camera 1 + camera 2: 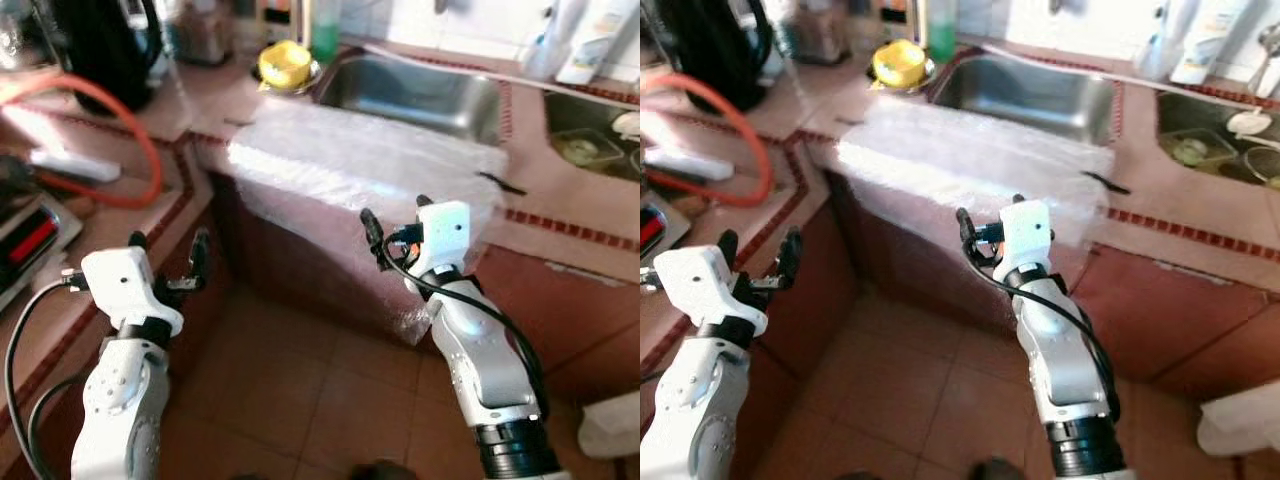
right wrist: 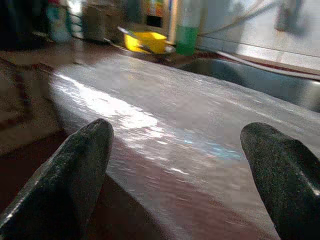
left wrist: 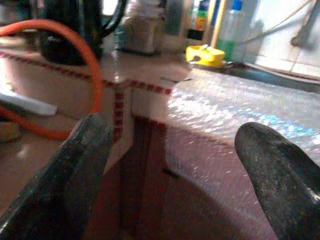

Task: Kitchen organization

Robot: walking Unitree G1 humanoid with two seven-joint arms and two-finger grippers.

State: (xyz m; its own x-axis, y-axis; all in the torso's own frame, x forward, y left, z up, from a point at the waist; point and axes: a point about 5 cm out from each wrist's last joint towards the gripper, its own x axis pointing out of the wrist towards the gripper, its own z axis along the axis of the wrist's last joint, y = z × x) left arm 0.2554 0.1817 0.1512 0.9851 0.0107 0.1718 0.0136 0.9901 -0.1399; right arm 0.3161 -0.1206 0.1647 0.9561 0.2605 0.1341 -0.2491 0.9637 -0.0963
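Both arms raised in front of the tiled worktop [image 1: 600, 215]. Left end effector [image 1: 168, 262] spread, nothing between its fingers [image 3: 75, 175]; it hangs over the gap at the inner corner where the worktop turns, near the red-tiled edge. Right end effector [image 1: 395, 228] also spread and empty, held just before the front edge of the bubble wrap [image 1: 370, 165]. The wrap is a clear sheet spread over the worktop in front of the sink [image 1: 420, 92] and draped down over the cabinet face below; from the right wrist view it lies flat and glossy across the top. Behind the wrap, at the sink's left corner, a yellow item [image 1: 285, 62] sits in a small dish, probably a sponge or cloth, too blurred to be sure. A green bottle [image 1: 324, 30] stands just beside it against the wall. On the left run of worktop: an orange hose [image 1: 140, 130] looped in front of a black kettle [image 1: 100, 45], with a white object [image 1: 75, 165] lying inside the loop. A second basin [image 1: 590, 135] to the right of the sink holds dishes. Floor [image 1: 300, 390] is red tile.
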